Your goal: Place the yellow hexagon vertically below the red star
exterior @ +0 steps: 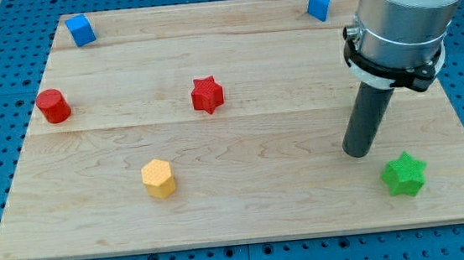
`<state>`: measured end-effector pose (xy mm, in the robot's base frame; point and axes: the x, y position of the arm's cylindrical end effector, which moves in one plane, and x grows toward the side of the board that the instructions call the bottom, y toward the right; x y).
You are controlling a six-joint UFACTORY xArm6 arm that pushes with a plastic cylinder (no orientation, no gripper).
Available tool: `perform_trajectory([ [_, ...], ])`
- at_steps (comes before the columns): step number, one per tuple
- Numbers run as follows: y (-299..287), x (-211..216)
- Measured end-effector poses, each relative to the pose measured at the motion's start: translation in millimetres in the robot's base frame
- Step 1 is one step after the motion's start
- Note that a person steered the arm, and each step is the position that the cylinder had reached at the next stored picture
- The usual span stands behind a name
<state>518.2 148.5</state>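
The yellow hexagon [159, 178] lies on the wooden board toward the view's lower left. The red star [207, 94] lies near the board's middle, up and to the right of the hexagon. My tip [357, 152] rests on the board at the view's right, far to the right of both blocks and just up-left of the green star [404, 174]. It touches no block.
A red cylinder [53, 106] sits at the left edge. A blue cube [80, 30] is at the top left and a blue block [319, 5] at the top right. The board's edge [250, 239] runs along the view's bottom.
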Motion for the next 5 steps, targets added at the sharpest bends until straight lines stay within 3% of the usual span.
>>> perform_trajectory([
  [1,-36.8,-0.5],
  [2,-108.9,-5.7],
  [4,-293.9,-46.7],
  [5,-299.6,-12.4],
])
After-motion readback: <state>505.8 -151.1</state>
